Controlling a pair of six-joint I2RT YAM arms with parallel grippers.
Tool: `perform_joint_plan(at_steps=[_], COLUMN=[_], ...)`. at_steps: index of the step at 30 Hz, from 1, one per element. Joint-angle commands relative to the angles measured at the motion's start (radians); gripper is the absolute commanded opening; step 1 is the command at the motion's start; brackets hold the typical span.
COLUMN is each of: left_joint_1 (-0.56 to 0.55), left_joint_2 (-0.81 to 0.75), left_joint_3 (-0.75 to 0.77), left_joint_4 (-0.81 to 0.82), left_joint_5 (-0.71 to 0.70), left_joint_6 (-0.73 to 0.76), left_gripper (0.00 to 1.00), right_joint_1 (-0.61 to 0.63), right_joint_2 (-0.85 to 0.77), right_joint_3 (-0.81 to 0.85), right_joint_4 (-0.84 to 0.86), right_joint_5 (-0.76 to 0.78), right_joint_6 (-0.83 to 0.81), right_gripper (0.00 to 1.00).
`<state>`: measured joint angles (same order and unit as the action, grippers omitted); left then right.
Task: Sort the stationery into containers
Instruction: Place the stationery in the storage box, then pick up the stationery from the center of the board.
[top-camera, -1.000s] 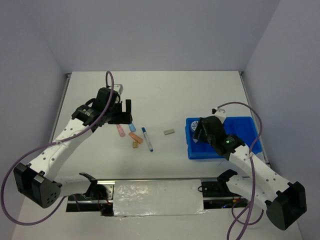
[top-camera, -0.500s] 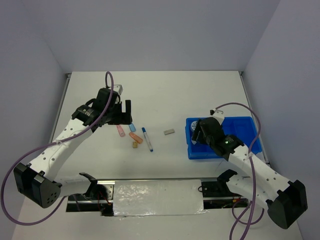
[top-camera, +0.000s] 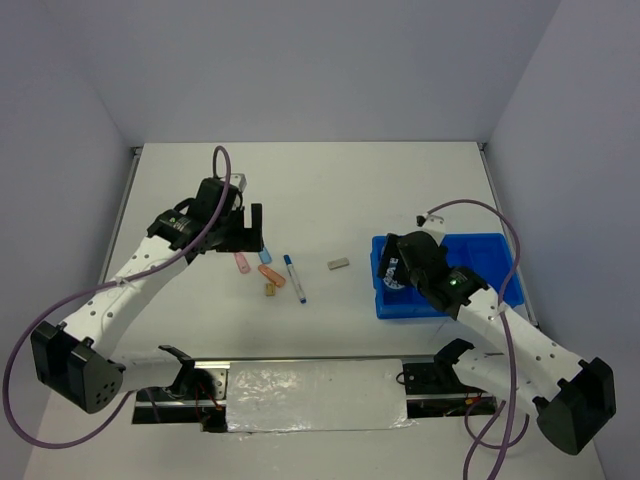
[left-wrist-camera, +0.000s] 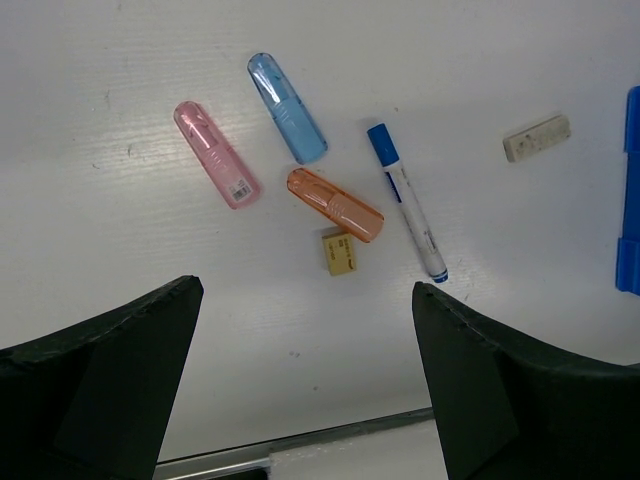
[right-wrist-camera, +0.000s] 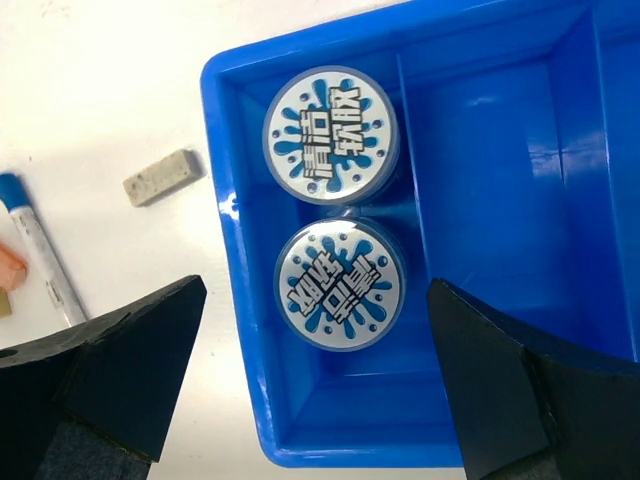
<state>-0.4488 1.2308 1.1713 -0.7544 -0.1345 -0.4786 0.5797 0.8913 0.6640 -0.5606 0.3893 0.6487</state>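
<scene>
Two pincers stand wide open, holding nothing. My left gripper (left-wrist-camera: 307, 290) hovers over the loose items, so that arm is nearer. The tan block (left-wrist-camera: 340, 251) and orange bar (left-wrist-camera: 334, 204) lie just ahead of its gap, beside the pen (left-wrist-camera: 407, 214), and the bar's long axis slants across the finger line. The pink bar (left-wrist-camera: 216, 154) and light-blue bar (left-wrist-camera: 288, 122) lie beyond, and the grey block (left-wrist-camera: 536, 137) is on the pen's other side. Past it, my right gripper (right-wrist-camera: 317, 290) hangs over the blue tray (right-wrist-camera: 232, 300), whose pen-side compartment holds both round tubs (right-wrist-camera: 331, 135), touching. The next compartment shows nothing.
</scene>
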Motion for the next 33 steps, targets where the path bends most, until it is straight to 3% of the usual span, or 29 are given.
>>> perform_joint_plan(at_steps=[1,4,9,12,17,33], left_joint_1=[0.006,0.012,0.087,0.15,0.182,0.202], left_joint_2=[0.006,0.019,0.076,0.07,0.01,-0.01], left_joint_3=[0.004,0.022,0.096,0.082,0.059,0.016], left_joint_4=[-0.002,-0.043,-0.223,-0.237,-0.189,-0.154], left_joint_5=[-0.014,-0.083,-0.276,-0.251,-0.162,-0.07], left_joint_6=[-0.018,-0.047,-0.23,-0.235,-0.161,-0.057], left_gripper=[0.99,0.99,0.99,0.99,0.99,0.99], right_joint_1=[0.041,0.113,0.181,0.189,0.187,0.146], right_joint_2=[-0.005,0.061,0.369,0.568,0.842,1.002], right_joint_3=[0.066,0.143,0.383,0.489,0.672,0.612], right_joint_4=[0.056,0.108,-0.022,-0.038,-0.202,-0.002], right_joint_5=[-0.01,-0.105,-0.043,-0.171,-0.107,-0.239], right_joint_6=[-0.062,-0.182,-0.231,-0.358,-0.331,-0.328], right_gripper=[1.0,0.99,0.94,0.89,0.96,0.97])
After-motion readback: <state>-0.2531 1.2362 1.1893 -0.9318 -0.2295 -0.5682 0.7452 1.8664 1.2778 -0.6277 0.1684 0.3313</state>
